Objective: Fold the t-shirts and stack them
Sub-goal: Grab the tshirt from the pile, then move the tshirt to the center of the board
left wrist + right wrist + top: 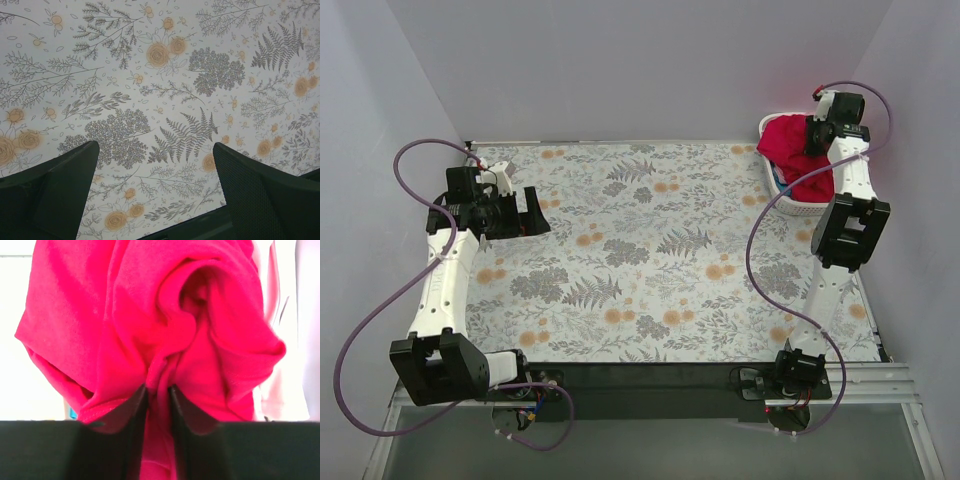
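A crumpled crimson red t-shirt (798, 148) lies bunched in the white laundry basket (782, 205) at the far right corner of the table. My right gripper (817, 132) reaches down into the basket. In the right wrist view its two dark fingers (135, 410) pinch a fold of the red t-shirt (165, 330) between them. A strip of pale pink cloth (272, 270) shows at the right edge behind the red one. My left gripper (532, 212) hovers over the left side of the floral tablecloth, wide open with nothing between its fingers (60, 190).
The floral tablecloth (660, 250) covers the whole table top. Grey walls close in the back and both sides. The basket stands against the right wall, with the right arm's elbow (850, 230) just in front of it.
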Action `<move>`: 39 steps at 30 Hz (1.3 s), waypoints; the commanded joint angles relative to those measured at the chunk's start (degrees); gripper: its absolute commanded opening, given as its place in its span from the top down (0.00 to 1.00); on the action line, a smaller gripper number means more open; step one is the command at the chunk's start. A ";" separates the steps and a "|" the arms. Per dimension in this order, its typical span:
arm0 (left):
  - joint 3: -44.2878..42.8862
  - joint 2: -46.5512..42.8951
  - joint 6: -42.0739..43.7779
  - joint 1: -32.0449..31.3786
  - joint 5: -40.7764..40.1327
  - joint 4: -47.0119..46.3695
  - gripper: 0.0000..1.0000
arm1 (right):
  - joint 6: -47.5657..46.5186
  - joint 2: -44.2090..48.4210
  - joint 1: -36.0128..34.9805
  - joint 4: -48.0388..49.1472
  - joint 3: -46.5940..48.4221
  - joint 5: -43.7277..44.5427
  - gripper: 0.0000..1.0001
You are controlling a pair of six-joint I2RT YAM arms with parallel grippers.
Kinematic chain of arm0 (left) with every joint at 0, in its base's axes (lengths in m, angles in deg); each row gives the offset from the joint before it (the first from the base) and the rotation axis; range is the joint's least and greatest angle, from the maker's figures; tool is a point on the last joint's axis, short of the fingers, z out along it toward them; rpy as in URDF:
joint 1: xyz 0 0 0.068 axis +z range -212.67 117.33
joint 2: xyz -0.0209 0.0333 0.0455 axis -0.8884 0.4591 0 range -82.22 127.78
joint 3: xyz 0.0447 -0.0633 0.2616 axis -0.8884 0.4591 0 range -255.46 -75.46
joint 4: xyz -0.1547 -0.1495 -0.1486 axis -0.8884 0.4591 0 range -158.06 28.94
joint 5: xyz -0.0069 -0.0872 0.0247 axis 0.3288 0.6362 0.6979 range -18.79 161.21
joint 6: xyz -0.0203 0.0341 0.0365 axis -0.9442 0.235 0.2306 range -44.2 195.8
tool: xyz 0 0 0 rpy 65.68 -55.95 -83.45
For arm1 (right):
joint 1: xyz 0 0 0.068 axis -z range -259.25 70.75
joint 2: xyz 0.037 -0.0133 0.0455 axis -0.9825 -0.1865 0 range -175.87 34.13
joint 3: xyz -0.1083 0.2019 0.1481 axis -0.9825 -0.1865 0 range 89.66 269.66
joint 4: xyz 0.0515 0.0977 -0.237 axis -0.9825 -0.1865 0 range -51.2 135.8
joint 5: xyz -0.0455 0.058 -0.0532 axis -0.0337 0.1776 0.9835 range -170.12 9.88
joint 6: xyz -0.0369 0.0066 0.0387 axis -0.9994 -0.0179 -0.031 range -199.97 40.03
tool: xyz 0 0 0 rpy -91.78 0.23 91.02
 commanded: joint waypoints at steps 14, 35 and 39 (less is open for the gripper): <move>-2.79 -1.28 -0.61 -0.04 0.51 -0.05 0.02 | 3.93 23.06 0.69 1.54 -2.58 -12.15 0.99; -7.36 -0.58 -3.33 -0.04 -2.56 1.01 0.02 | 18.08 48.03 -16.42 23.05 -4.25 -32.38 0.99; -7.72 -0.66 -3.86 -0.04 -2.65 1.10 0.02 | 20.36 48.91 -20.75 27.54 -2.32 -28.95 0.99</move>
